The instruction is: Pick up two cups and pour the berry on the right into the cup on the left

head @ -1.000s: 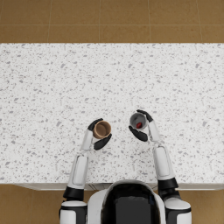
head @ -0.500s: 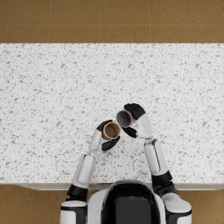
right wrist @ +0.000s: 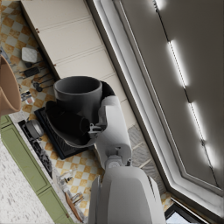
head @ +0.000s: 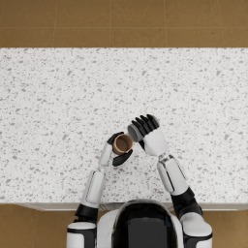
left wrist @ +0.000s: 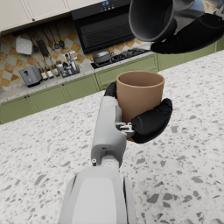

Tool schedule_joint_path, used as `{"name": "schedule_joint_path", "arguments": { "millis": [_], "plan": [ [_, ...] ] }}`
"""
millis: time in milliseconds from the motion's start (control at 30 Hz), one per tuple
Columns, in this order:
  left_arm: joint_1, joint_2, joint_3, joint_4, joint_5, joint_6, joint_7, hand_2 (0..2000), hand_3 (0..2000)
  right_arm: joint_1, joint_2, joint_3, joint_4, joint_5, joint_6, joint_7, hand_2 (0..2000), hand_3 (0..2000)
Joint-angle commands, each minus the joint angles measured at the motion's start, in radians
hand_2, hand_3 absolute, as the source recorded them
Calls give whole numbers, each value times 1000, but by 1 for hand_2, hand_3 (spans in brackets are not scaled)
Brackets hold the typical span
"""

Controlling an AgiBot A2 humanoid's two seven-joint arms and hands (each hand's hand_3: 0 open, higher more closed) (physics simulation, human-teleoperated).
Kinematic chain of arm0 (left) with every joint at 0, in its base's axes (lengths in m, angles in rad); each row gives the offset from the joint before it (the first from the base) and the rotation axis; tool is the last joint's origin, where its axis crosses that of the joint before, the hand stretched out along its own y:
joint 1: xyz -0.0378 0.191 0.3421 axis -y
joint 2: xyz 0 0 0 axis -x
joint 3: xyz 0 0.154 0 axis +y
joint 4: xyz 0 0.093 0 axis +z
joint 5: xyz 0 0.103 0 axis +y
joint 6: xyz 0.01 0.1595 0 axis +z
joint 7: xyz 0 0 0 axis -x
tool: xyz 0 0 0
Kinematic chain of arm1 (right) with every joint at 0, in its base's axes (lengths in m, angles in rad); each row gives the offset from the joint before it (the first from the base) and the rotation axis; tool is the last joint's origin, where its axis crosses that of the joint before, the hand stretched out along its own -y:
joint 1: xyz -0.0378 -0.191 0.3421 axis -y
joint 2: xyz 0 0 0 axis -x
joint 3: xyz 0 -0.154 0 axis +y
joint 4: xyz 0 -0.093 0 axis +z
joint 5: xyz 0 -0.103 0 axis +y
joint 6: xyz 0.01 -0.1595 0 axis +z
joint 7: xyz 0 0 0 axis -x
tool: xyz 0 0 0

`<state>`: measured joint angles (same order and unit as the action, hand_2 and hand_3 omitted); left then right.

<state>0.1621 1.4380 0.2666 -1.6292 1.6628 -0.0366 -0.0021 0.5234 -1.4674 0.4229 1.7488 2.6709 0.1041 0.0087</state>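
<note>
Over the speckled white stone worktop (head: 58,97), the left hand (head: 119,150) grips the upright brown cup (head: 122,144) while the right hand (head: 147,131) clasps the tipped dark grey cup (head: 134,131) just above — misaligned rims could spill the berry, unseen here.

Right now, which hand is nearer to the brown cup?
Left. The left hand grips the brown cup upright above the counter. The right hand is close beside it, holding the grey cup tipped over the brown cup's rim.
</note>
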Motion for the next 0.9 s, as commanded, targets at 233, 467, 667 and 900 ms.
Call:
{"name": "schedule_joint_path", "arguments": {
  "millis": [233, 467, 667, 900],
  "plan": [
    [27, 19, -22, 32, 0, -2, 0, 2000, 1280, 10, -26, 26, 56, 225, 9, 1, 2000, 1280],
    [26, 26, -22, 20, 0, -1, -1, 2000, 1280, 3, -39, 39, 67, 449, 13, 2, 2000, 1280],
    [23, 31, -30, 22, 0, -2, 0, 2000, 1280, -4, -49, 34, 59, 597, 13, 2, 2000, 1280],
    [29, 40, -27, 23, 0, -2, 0, 2000, 1280, -11, -62, 30, 72, 714, 9, 2, 2000, 1280]
  ]
}}
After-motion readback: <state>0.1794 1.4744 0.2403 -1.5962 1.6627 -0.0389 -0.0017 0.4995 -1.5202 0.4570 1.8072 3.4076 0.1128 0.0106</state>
